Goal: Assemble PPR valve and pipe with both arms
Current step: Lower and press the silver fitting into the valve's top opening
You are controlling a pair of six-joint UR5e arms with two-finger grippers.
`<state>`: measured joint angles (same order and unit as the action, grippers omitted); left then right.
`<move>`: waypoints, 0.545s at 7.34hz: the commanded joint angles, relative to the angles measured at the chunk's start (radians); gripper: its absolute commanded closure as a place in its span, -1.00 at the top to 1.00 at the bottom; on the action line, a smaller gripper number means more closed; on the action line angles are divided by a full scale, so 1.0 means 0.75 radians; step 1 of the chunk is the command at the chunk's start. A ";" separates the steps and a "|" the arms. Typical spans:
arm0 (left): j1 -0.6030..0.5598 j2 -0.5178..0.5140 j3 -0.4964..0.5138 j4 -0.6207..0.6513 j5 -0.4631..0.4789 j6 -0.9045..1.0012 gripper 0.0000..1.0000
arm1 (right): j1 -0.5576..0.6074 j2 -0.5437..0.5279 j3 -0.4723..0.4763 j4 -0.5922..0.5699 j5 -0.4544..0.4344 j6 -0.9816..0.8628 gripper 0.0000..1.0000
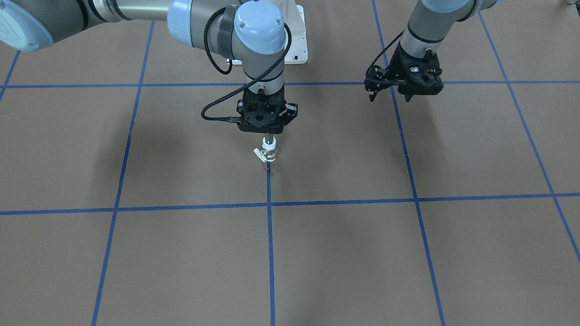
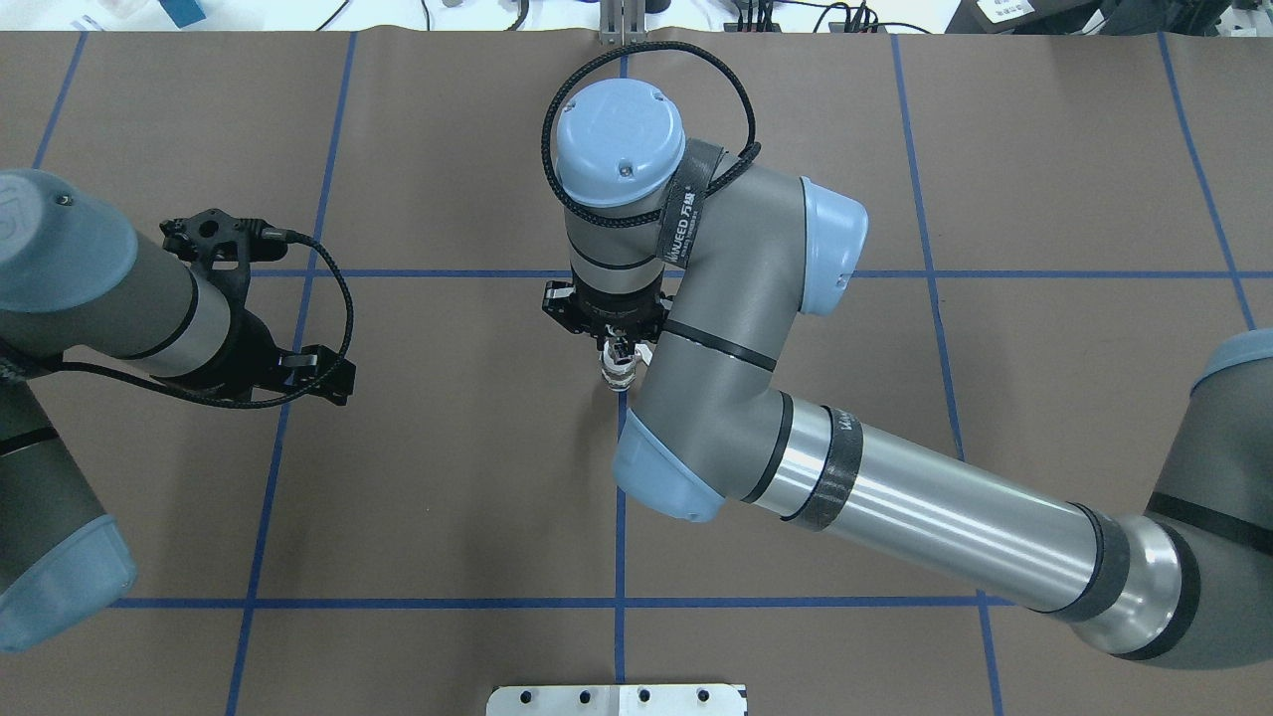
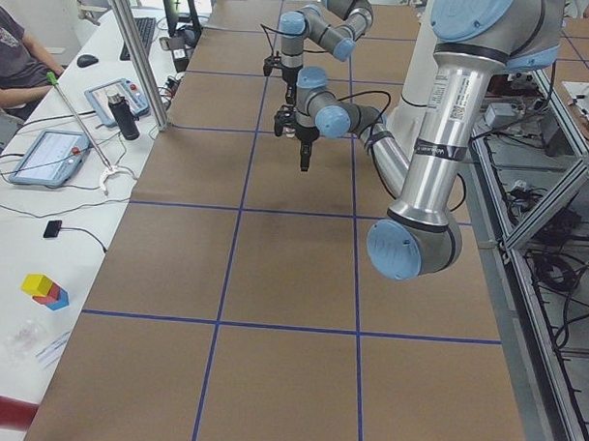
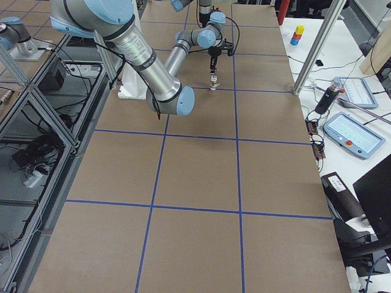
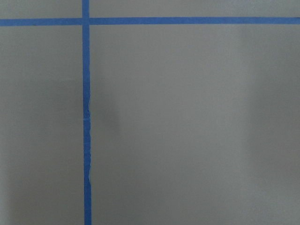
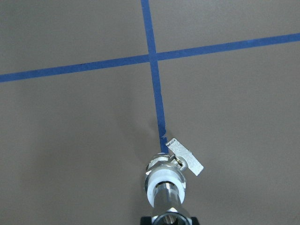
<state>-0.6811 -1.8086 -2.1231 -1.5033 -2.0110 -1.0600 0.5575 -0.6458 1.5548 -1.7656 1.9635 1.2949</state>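
Right gripper fingers clamped on pipe, pipe seated in PPR valve below (handle toward 8 o'clock), left gripper fingers spread, empty, at 2 o'clock, above counter

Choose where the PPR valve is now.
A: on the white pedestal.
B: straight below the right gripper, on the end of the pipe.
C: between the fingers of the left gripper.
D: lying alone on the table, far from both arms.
B: in the front view the PPR valve sits on the pipe held by the right gripper; the left gripper is apart, empty.
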 commanded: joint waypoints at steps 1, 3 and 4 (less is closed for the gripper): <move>0.000 0.000 0.000 0.000 0.000 0.000 0.98 | -0.001 0.000 -0.001 0.000 0.000 0.000 -1.00; 0.000 0.000 0.002 0.000 0.000 0.000 0.98 | -0.003 0.000 -0.011 0.000 0.000 0.000 -1.00; 0.000 0.000 0.002 0.000 0.000 0.000 0.98 | -0.003 0.000 -0.009 0.002 0.000 -0.002 -1.00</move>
<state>-0.6806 -1.8086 -2.1220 -1.5033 -2.0111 -1.0600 0.5557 -0.6458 1.5478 -1.7653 1.9635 1.2943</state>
